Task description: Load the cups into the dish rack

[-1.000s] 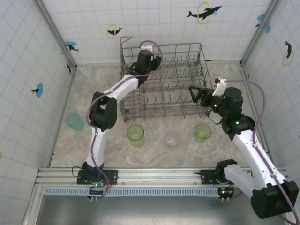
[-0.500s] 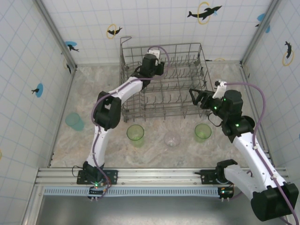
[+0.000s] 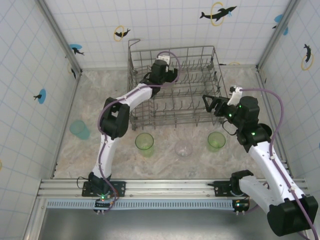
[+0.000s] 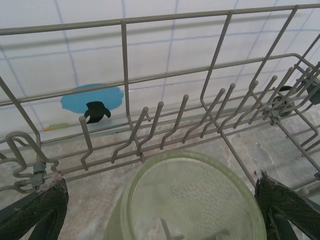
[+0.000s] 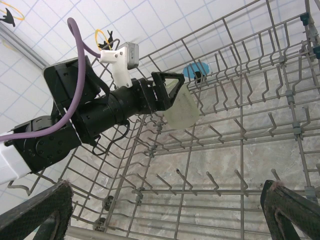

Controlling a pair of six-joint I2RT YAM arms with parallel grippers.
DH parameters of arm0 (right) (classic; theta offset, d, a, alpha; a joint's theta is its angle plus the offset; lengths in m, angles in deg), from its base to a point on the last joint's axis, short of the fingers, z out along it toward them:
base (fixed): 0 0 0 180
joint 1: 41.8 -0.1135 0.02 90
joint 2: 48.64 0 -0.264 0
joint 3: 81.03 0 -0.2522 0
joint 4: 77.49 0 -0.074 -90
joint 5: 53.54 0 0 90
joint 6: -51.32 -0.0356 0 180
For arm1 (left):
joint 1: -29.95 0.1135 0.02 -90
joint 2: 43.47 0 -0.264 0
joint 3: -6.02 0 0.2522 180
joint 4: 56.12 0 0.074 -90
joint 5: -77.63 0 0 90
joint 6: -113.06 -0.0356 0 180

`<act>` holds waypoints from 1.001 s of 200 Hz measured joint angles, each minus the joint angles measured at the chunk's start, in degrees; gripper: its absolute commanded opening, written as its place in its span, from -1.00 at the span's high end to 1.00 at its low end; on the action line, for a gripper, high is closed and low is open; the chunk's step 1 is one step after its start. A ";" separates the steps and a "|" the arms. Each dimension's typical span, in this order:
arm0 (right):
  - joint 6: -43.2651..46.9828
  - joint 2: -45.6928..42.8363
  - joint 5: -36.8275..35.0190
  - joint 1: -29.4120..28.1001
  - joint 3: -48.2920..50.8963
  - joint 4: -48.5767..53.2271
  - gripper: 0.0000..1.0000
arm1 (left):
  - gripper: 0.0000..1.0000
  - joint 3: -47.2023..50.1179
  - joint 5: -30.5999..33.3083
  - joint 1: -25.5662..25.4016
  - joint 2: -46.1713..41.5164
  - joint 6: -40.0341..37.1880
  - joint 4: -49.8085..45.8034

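Note:
A pale green cup [image 4: 190, 200] rests tilted on the tines inside the grey wire dish rack [image 3: 220, 82]. My left gripper [image 4: 160, 185] straddles it with jaws wide open. Its fingers [image 4: 42, 205] stand off the cup's sides. The right wrist view shows the same cup [image 5: 183, 109] in front of the left gripper [image 5: 167, 92]. My right gripper [image 3: 210, 102] hangs open and empty over the rack's right front part. On the table before the rack stand a green cup [image 3: 144, 141], a clear cup [image 3: 183, 148] and another green cup [image 3: 216, 140]. A teal cup [image 3: 79, 129] stands at the left.
Tiled walls close in the table on three sides. The rack's tall wire sides [image 4: 125, 75] and upright tines [image 5: 220, 177] surround the left gripper. Bare table [image 3: 100, 95] lies left of the rack and along its front.
My left gripper moved down a little at the back of the rack, and its jaws have opened off the pale green cup. The right arm barely shifted.

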 measured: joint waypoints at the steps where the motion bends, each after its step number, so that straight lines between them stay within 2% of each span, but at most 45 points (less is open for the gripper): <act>1: -0.02 0.00 0.00 0.02 0.00 0.02 -0.99 | -0.95 0.02 0.00 0.00 -0.04 0.02 0.00; 67: 0.02 0.00 0.02 0.44 0.00 0.04 -0.99 | -0.95 2.58 -0.09 0.00 -8.87 2.82 1.01; 140: 0.50 0.24 -0.11 2.05 0.00 1.64 -0.99 | -0.95 14.73 2.27 0.04 -23.69 2.99 3.02; 200: 1.09 1.09 -2.36 2.25 -0.02 5.18 -0.99 | -0.95 26.80 0.48 0.04 -35.15 8.55 1.51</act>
